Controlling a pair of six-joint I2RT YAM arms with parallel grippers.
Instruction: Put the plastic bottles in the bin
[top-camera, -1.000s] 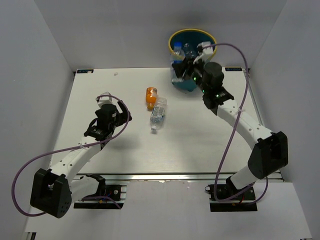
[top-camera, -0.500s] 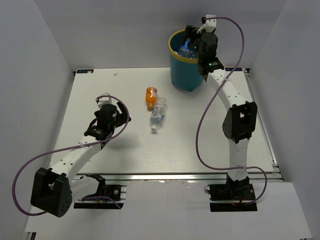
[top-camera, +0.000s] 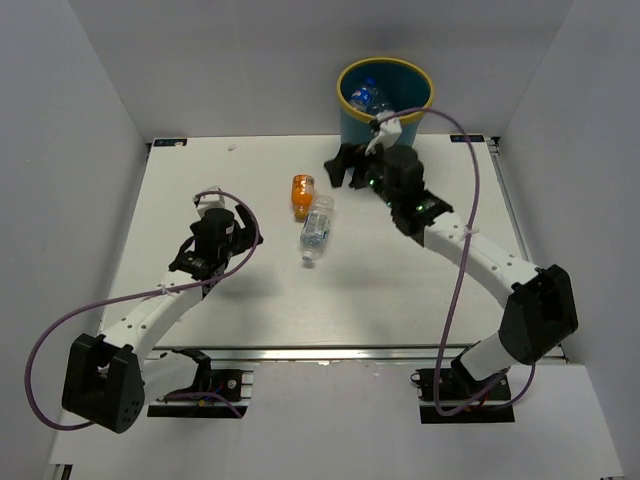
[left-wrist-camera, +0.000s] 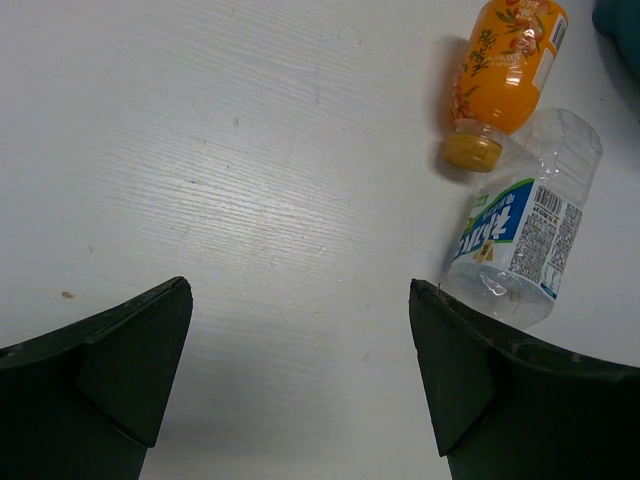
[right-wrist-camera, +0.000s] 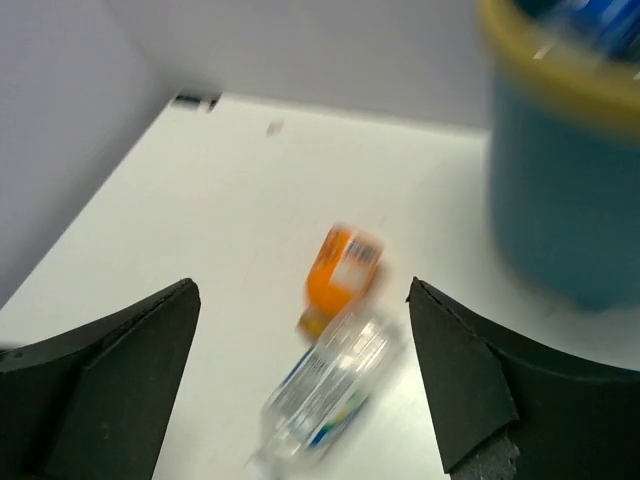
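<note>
One clear plastic bottle with a blue label (top-camera: 316, 232) is lying on its side, well short and left of the round teal-blue plastic bin with a yellow rim (top-camera: 345, 98). Its long axis is slanting toward the bin, cap end nearer the arms. The left gripper (left-wrist-camera: 300, 290) is hanging farther left, jaws spread and empty. The short orange plastic bottle (top-camera: 302, 193) is lying just beyond. The right gripper (top-camera: 347, 168), jaws spread and empty, is hovering between that bottle and the bin, making it the nearer arm. More bottles (top-camera: 372, 97) are resting inside the bin.

R wrist view blurred, bin (right-wrist-camera: 560, 200) cropped top-right, its bottles (top-camera: 368, 97) indistinct
</note>
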